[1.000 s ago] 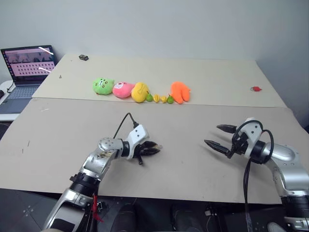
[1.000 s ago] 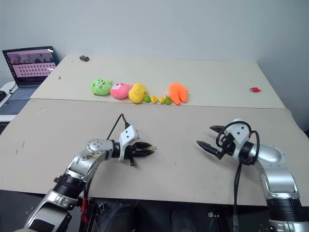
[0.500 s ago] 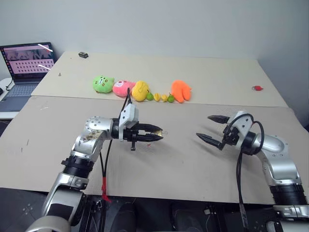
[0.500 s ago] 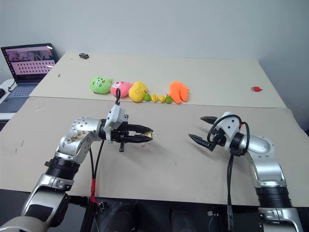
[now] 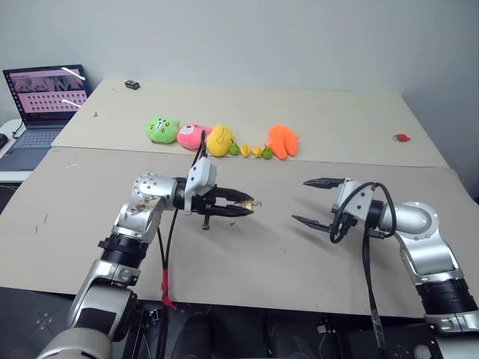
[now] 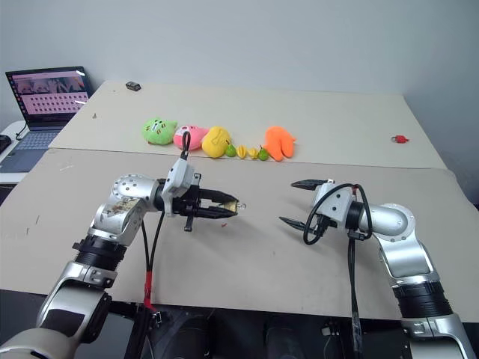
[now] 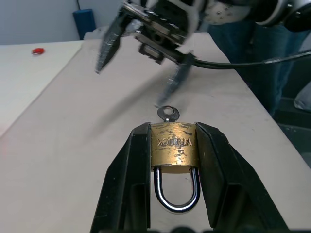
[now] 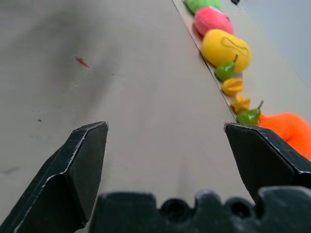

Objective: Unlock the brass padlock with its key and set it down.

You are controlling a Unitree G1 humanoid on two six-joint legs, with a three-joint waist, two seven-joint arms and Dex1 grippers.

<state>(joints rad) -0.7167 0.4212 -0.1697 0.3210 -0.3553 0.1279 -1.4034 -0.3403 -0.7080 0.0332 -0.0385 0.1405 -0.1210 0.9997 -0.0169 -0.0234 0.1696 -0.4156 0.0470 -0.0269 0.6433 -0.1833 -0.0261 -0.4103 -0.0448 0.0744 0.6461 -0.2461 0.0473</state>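
Observation:
The brass padlock (image 7: pixel 173 145) is pinched between the two black fingers of my left gripper (image 5: pixel 245 206), which is shut on its body and held level above the table, pointing toward my right arm. Its silvery shackle (image 7: pixel 177 193) loops back between the fingers and looks closed. The key (image 7: pixel 168 113) sticks out of the padlock's far end, seen as a small silver glint (image 5: pixel 257 200) past the fingertips. My right gripper (image 5: pixel 314 202) hovers open a short way to the right, its jaws wide and facing the key, with nothing between them.
A row of plush toys (image 5: pixel 217 140) and small toy fruits (image 5: pixel 254 152) lies on the far tabletop (image 5: pixel 337 120). A laptop (image 5: pixel 43 101) stands at the far left, a small red item (image 5: pixel 401 137) at the far right, a small black object (image 5: pixel 132 84) at the back.
My left arm lifted the padlock off the table and turned it level toward the right. My right gripper moved left toward it and rolled, staying open.

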